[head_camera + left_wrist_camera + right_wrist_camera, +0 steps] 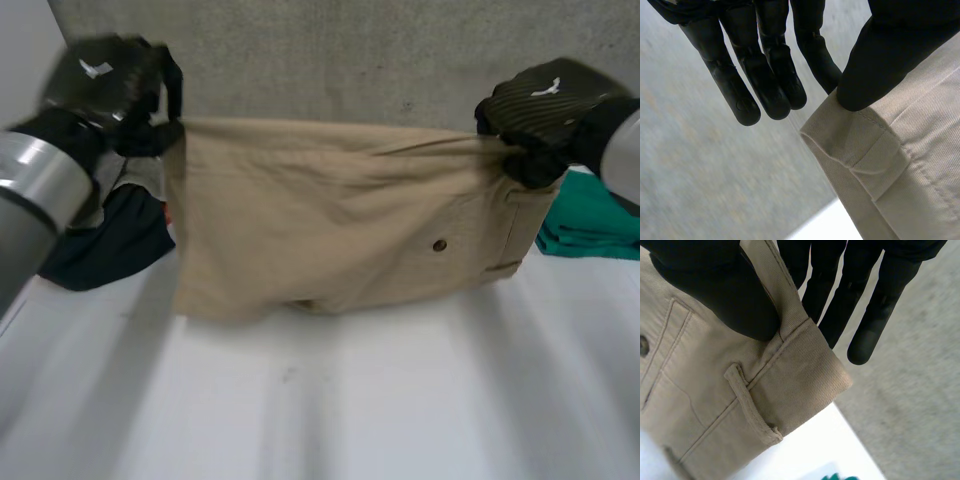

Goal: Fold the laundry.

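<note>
- Currently the khaki garment [330, 220] hangs stretched between both hands, its lower edge meeting the surface [330, 400].
- Left hand [105, 85] pinches a leg-hem corner and right hand [540, 105] a waistband corner.
- Likely soft, light twill; the stiffer waistband [805, 365] grips best.

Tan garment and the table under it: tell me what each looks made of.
The tan garment looks like woven cotton-type twill with a matte finish: fine diagonal ribs, stitched seams and a belt loop show in the wrist views. The table looks like a smooth, hard white surface with a slight sheen, perhaps laminate or painted board; the look leaves that open.
</note>
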